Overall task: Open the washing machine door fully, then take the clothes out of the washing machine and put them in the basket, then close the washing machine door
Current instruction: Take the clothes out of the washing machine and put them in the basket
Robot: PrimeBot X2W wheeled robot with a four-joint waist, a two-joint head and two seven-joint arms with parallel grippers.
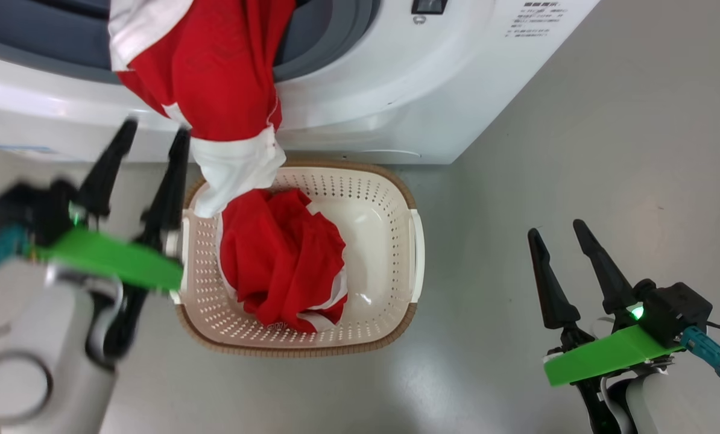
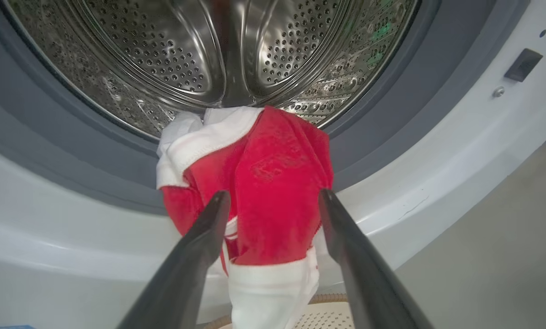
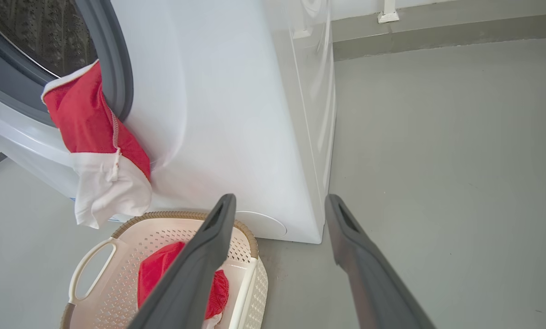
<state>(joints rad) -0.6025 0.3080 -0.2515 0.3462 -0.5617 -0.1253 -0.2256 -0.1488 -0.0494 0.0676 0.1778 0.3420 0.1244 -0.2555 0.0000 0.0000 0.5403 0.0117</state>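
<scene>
One red garment (image 1: pixel 215 78) hangs from the washing machine (image 1: pixel 360 90) over the basket (image 1: pixel 372 211); a second garment (image 1: pixel 281 259) lies inside. The left pincer (image 1: pixel 158 125), beside the hanging one, and the right pincer (image 1: pixel 556 228) are open, empty.

smooth grey floor (image 3: pixel 437 137) with a soft sheen runs back to a darker grey skirting band (image 3: pixel 437 40).

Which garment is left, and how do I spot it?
Start at the white washing machine. From its grey-ringed opening hangs a red garment with a white end, over the basket. Unlike the red bundle lying in that basket, it dangles.
</scene>
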